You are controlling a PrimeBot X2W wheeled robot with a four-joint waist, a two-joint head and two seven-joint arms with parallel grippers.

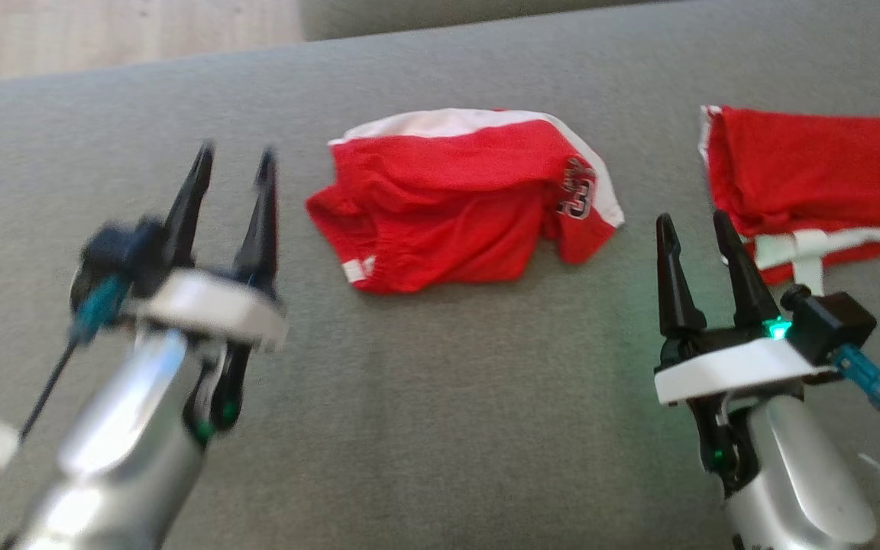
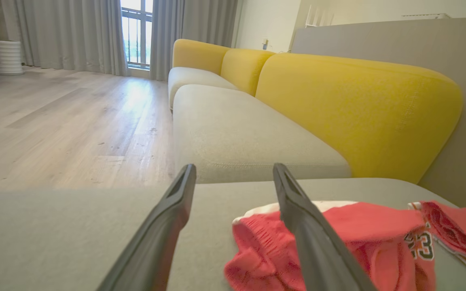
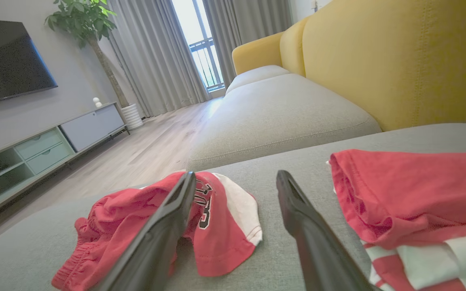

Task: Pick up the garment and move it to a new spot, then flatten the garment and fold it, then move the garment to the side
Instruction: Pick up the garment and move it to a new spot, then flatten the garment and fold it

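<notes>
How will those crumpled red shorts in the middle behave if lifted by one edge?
Probably floppy: the red shorts lie in soft rumpled folds, so they should sag and drape. Likely light, being thin cloth. Pushed, they would probably bunch on the grey cushion.

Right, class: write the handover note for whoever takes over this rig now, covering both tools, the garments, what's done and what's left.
Left tool: open, empty, over the grey cushion, left of the red shorts.
Right tool: open, empty, near the gap between the shorts and a second red garment at the right.
Done: shorts lie mid-cushion but crumpled; the second garment looks folded.
Left: flatten the shorts, fold them, move them aside.
</notes>
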